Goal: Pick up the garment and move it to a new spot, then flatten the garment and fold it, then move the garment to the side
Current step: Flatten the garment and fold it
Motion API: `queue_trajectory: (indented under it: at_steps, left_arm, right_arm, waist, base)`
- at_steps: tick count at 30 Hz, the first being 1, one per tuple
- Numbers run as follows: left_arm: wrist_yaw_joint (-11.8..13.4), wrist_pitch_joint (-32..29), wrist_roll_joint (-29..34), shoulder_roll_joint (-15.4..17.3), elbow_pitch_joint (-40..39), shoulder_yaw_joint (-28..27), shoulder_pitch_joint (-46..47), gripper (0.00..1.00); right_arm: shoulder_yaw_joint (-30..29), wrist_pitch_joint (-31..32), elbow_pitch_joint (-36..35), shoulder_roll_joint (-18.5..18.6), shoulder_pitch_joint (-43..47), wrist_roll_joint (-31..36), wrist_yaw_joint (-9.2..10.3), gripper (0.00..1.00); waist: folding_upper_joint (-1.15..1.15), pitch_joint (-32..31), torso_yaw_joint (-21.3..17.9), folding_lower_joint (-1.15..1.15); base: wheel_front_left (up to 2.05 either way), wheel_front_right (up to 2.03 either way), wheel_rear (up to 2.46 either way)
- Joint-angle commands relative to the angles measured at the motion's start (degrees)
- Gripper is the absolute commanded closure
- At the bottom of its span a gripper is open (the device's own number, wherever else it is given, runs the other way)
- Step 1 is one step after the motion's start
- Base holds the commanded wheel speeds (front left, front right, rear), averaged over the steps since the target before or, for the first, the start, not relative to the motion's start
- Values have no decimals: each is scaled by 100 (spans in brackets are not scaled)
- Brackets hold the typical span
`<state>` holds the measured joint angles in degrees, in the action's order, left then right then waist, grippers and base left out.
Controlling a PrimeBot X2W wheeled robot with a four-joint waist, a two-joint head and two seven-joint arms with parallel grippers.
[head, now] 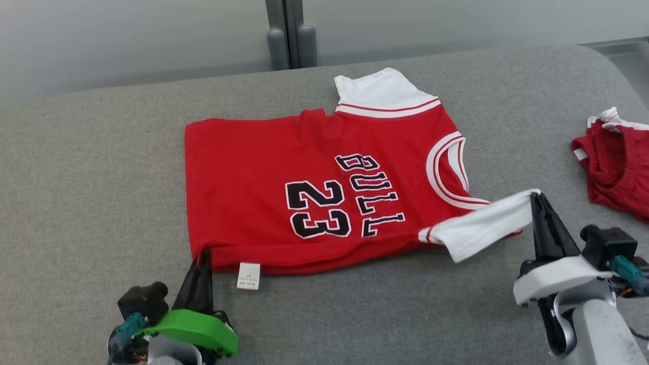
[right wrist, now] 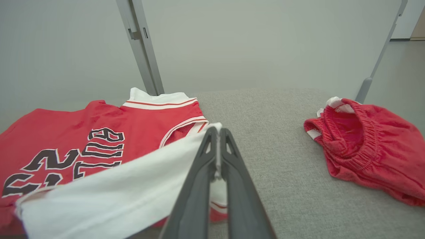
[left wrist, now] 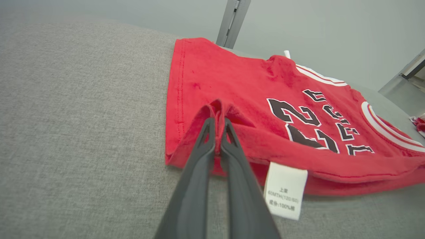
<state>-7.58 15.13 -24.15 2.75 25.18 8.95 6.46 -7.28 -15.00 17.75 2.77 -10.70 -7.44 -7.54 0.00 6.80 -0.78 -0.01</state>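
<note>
Garment [head: 314,192], a red jersey printed with 23 in black, is lying spread flat on the grey fabric surface [head: 91,203]. Its hem is pointing toward the robot's left and its white-trimmed neck toward the right.

The left jaws are pinching the garment's near hem corner. They are pressing together on a small ridge of red cloth that is bunching up between the two dark fingers [left wrist: 199,166]. A white care label [head: 248,276] is hanging from the garment's near edge, just beside them.

The right jaws are clamping the tip of the garment's white shoulder piece [head: 487,223]. They are holding it raised off the surface and drawn out from the garment's near neck-end corner, with the cloth showing between the fingers [right wrist: 196,186].

A crumpled pair of red shorts [head: 616,167] is lying well apart from the garment, beyond its neck end. Grey posts [head: 291,35] are standing past the garment's far edge.
</note>
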Motion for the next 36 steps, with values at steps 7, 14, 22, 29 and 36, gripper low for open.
queue_trajectory:
  at_steps: [7, 14, 22, 29, 36]
  left_arm:
    - [16, -4, -83, 140, 219, 71, 643, 100]
    - [16, -5, -53, 196, 418, 118, 1049, 100]
    - [16, -4, 109, 193, 382, -141, 1168, 0]
    - [16, -5, 485, 92, 195, -540, 766, 0]
    - [16, -5, 927, 49, -115, -713, 73, 0]
  right_arm:
    - [-8, -23, 344, 28, -811, 327, 12, 100]
    - [-98, -23, 672, 27, -1248, 578, 12, 100]
    - [-245, -23, 695, 24, -1434, 588, 12, 0]
    - [-294, -23, 272, 25, -1006, 756, 12, 0]
    - [-276, -23, 197, 29, -275, 670, 12, 0]
  waist:
    - [0, 531, 110, 1]
    - [0, 709, 144, 1]
    - [0, 812, 125, 1]
    - [0, 650, 109, 1]
    - [0, 209, 59, 1]
  base:
    - [0, 0, 0]
    - [0, 0, 0]
    - [0, 0, 0]
    - [0, 0, 0]
    - [0, 0, 0]
